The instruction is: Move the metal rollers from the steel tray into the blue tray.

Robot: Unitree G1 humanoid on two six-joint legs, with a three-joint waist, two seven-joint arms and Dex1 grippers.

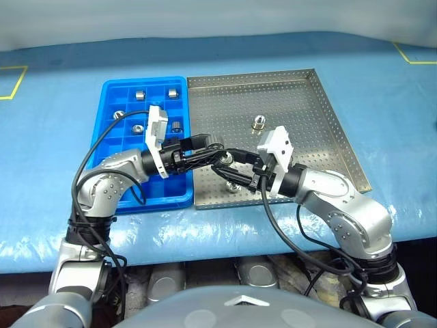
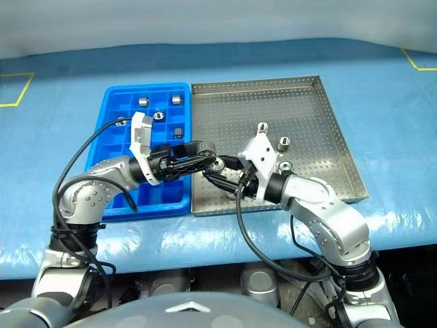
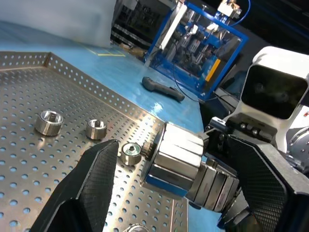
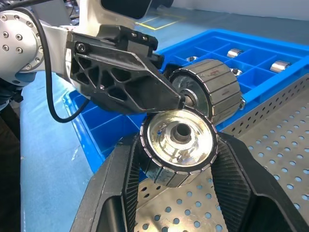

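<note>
A blue-covered tabletop (image 1: pixel 61 137) carries the steel tray (image 1: pixel 341 137), which serves here as the landmark. The blue tray (image 1: pixel 113 96) lies flush against the steel tray's left rim, and several of its far compartments each hold one metal roller (image 1: pixel 140 94). Yellow tape marks (image 1: pixel 13 82) lie on the tabletop well to the left of both trays and near the far right corner.

Loose rollers rest on the perforated floor of the steel tray: one (image 2: pixel 261 127) near its middle, two more (image 2: pixel 284 143) toward the right of centre, partly hidden behind the right arm's white wrist housing (image 1: pixel 276 143).

Both arms meet above the near left corner of the steel tray, close to the seam with the blue tray. The right end effector (image 4: pixel 176 159) is clamped on a roller (image 4: pixel 178 145), its two black fingers (image 4: pixel 241 179) pressed against the ribbed sides, the bored end facing the wrist camera. The left end effector (image 3: pixel 178 179) stands partly open, its fingers (image 3: pixel 91 179) on either side of a roller (image 3: pixel 176 159) that is touching the clamped one; whether they grip it cannot be told. Black cables (image 1: pixel 89 154) loop from both wrists over the near edge of the tabletop.
</note>
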